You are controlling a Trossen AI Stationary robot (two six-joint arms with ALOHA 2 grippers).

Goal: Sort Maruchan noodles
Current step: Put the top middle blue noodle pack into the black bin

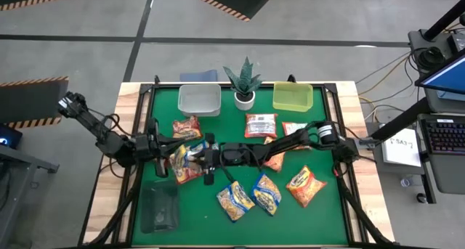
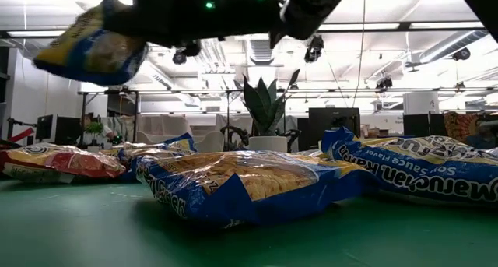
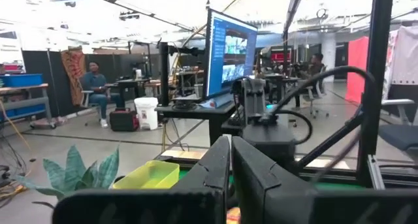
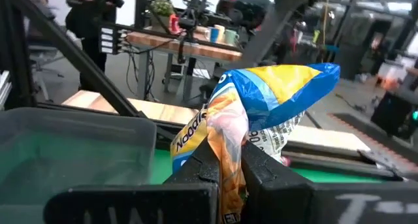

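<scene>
My right gripper [image 1: 197,154] reaches across the green mat from the right and is shut on a yellow-blue Maruchan packet [image 1: 183,156], held high in the low view [image 2: 85,45]. My left gripper [image 1: 173,149] is level just left of that packet, pointing right. Its fingers [image 3: 230,145] are shut with nothing between them, and I cannot tell if they touch the packet. Several more packets lie flat on the mat: red-orange [image 1: 187,127], red-white [image 1: 260,124], yellow-blue [image 1: 235,200] and orange [image 1: 305,186]. My right gripper pinches a bunched, crumpled end of the yellow-blue packet [image 4: 228,136] between its two fingers. The fingers come level from the table's right. The rest of the packet [image 4: 281,87] juts out past the fingertips, lifted clear of the mat.
A clear bin [image 1: 200,100], a potted plant [image 1: 243,86] and a yellow-green bin [image 1: 293,96] stand along the far edge. A dark bin [image 1: 160,209] stands near left. The two arms meet left of mid-table over a red-orange packet [image 1: 187,173]. Bare mat lies at the near right corner.
</scene>
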